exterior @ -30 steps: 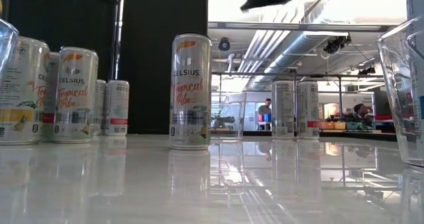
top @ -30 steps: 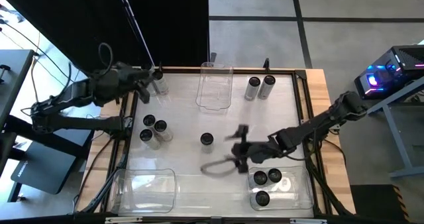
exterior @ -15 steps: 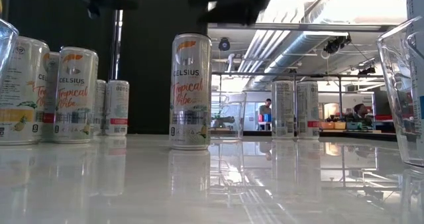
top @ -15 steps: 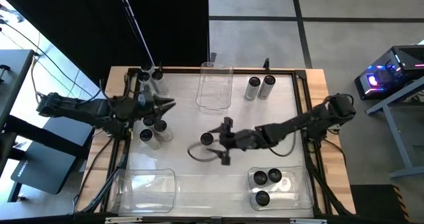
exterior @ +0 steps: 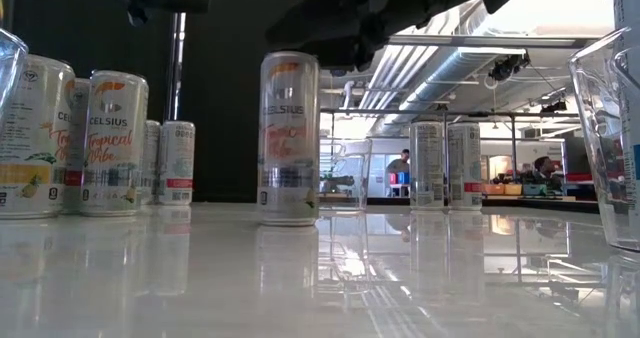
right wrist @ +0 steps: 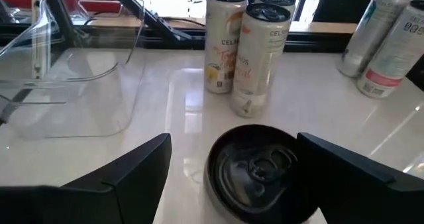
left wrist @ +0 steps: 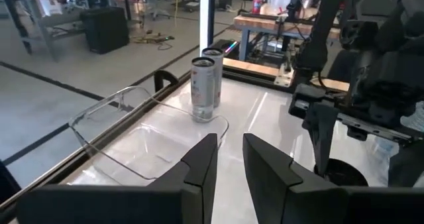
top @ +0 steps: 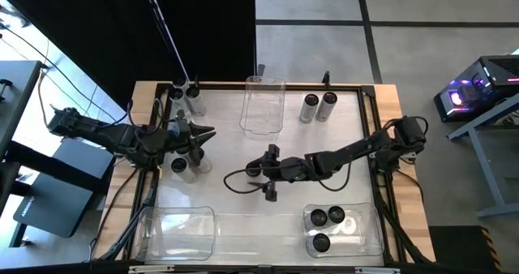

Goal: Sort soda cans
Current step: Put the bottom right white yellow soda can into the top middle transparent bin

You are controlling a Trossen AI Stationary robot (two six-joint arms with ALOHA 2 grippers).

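Several silver cans with dark tops stand on the white table. One can stands alone at the centre, seen from above in the right wrist view and as the tall can in the low view. My right gripper is open, one finger on each side of that can's top, apart from it. My left gripper hovers at the left over a cluster of three cans. Its fingers leave only a narrow gap and hold nothing.
Three cans stand in the clear bin at the near right. One clear bin sits at the near left and another at the far middle. Two cans stand far right, and three more in the far-left corner.
My right gripper has swung from beside the near-right bin toward the table's left and come down around the centre can, staying open. My left gripper has drawn back from the far-left corner cans toward the near edge, stopping over the left cluster.
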